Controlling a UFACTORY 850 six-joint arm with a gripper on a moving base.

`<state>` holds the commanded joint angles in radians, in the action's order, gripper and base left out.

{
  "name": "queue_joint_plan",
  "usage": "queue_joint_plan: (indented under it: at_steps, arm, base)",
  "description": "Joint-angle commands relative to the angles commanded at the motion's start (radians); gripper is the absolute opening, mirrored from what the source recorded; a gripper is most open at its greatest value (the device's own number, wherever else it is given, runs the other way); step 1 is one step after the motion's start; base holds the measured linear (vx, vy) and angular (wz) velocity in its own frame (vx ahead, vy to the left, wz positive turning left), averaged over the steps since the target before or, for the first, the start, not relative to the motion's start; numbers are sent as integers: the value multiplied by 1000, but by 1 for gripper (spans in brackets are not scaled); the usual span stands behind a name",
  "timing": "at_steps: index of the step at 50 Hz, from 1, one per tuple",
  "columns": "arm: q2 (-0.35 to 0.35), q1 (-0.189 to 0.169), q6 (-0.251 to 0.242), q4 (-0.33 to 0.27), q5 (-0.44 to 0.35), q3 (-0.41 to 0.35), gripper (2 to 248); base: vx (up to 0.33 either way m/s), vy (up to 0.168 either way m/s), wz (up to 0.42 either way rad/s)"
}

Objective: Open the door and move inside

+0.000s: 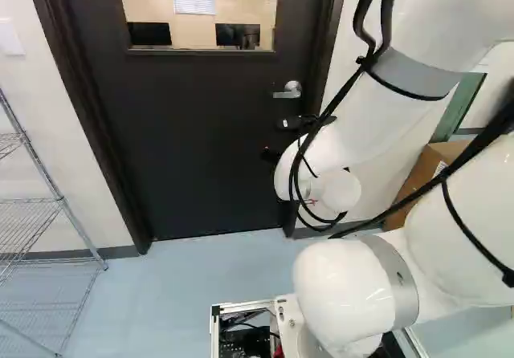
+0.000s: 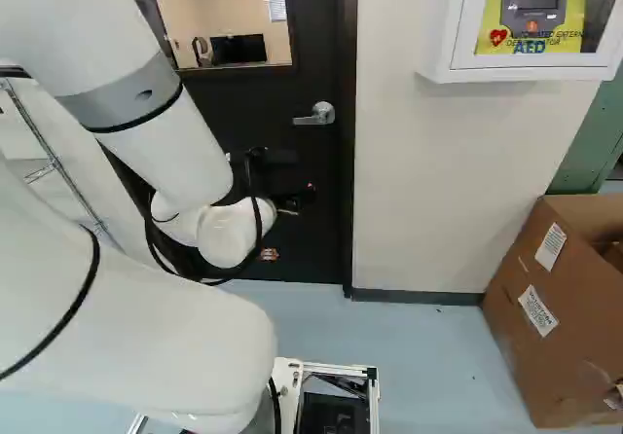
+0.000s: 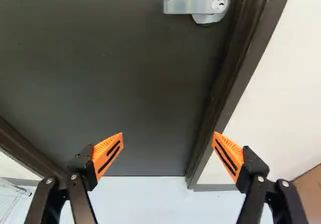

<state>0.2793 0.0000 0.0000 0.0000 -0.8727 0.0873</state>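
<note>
The tool (image 2: 289, 224) was spread wide, with nothing between its orange pads (image 3: 108, 153). The black door (image 1: 201, 141) stood closed within its dark frame (image 1: 66, 81), directly ahead of the arm (image 1: 377, 117). The silver lever handle (image 3: 193, 4) was mounted near the frame's right-hand upright in the left base view; its lever lay approximately horizontal, and the tool did not touch it. In the right base view, the tool appeared below the handle. The door's window (image 1: 195, 9) was located in its upper section. A wire shelving unit (image 1: 56, 193) stood at the left of the left base view; a cardboard box (image 2: 545, 307) rested on the floor (image 2: 419, 346) at the right of the right base view.
</note>
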Motion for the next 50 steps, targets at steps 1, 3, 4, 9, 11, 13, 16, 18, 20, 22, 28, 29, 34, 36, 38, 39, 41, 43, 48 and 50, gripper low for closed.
queue_joint_plan:
  at_steps: [1, 3, 4, 9, 11, 13, 16, 18, 20, 22, 28, 29, 34, 36, 38, 39, 41, 43, 48, 50]
  arm:
    - [0, 3, 0, 0, 0, 0, 247]
    - [0, 4, 0, 0, 0, 0, 247]
    - [0, 5, 0, 0, 0, 0, 247]
    - [0, 6, 0, 0, 0, 0, 247]
    - [0, 6, 0, 0, 0, 0, 247]
    - [0, 6, 0, 0, 0, 0, 247]
    - [1, 6, 0, 0, 0, 0, 247]
    - [3, 6, 0, 0, 0, 0, 247]
    - [7, 6, 0, 0, 0, 0, 247]
    - [12, 6, 0, 0, 0, 0, 247]
    - [21, 6, 0, 0, 0, 7, 247]
    - [21, 6, 0, 0, 0, 9, 247]
    - [16, 5, 0, 0, 0, 27, 247]
    - [12, 5, 0, 0, 0, 35, 247]
    - [8, 5, 0, 0, 0, 43, 247]
    - [5, 5, 0, 0, 0, 48, 247]
    - [1, 5, 0, 0, 0, 57, 247]
    - [-4, 5, 0, 0, 0, 66, 247]
    - [-17, 5, 0, 0, 0, 90, 247]
    - [-21, 5, 0, 0, 0, 98, 247]
  base:
    - [73, 127, -36]
    - [58, 97, 2]
    - [42, 59, 19]
    - [8, 11, -12]
    - [0, 0, 0]
    - [0, 0, 0]
    - [0, 0, 0]
    - [0, 0, 0]
    - [0, 0, 0]
    - [0, 0, 0]
    - [0, 0, 0]
    - [0, 0, 0]
    - [0, 0, 0]
    - [0, 0, 0]
    - [0, 0, 0]
    - [0, 0, 0]
    - [0, 0, 0]
    - [0, 0, 0]
    - [0, 0, 0]
    - [0, 0, 0]
